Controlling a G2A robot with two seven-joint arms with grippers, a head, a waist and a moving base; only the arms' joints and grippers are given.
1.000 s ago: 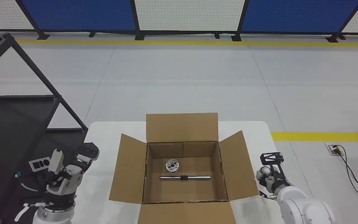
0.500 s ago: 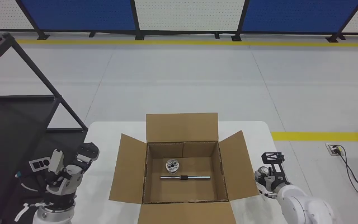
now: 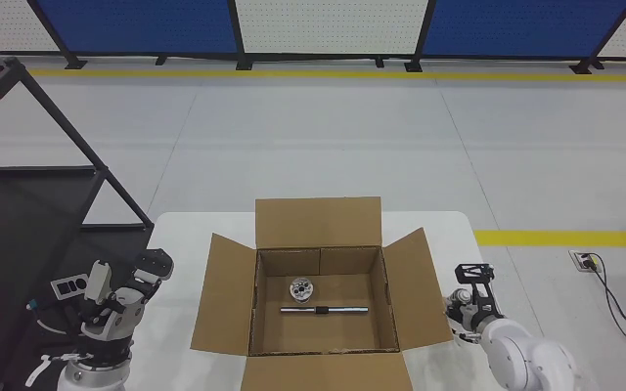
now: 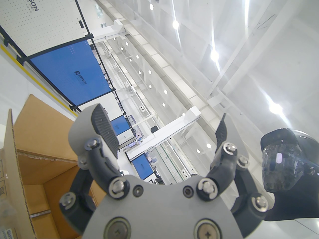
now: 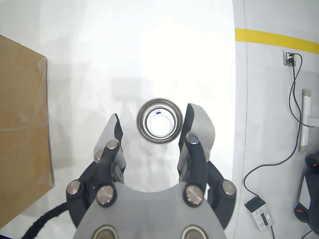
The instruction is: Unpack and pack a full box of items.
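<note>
The right gripper (image 5: 152, 116) hangs open around the steel ring (image 5: 142, 123), which stands on the table (image 5: 149, 38) near the box (image 5: 22, 100), closer to one pad, so it would best centre itself before closing, lest the ring skid.

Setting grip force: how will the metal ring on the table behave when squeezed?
The metal ring looks rigid and probably won't deform. Its shiny wall may slip in the right claw. Lying flat, it seems unlikely to roll.
</note>
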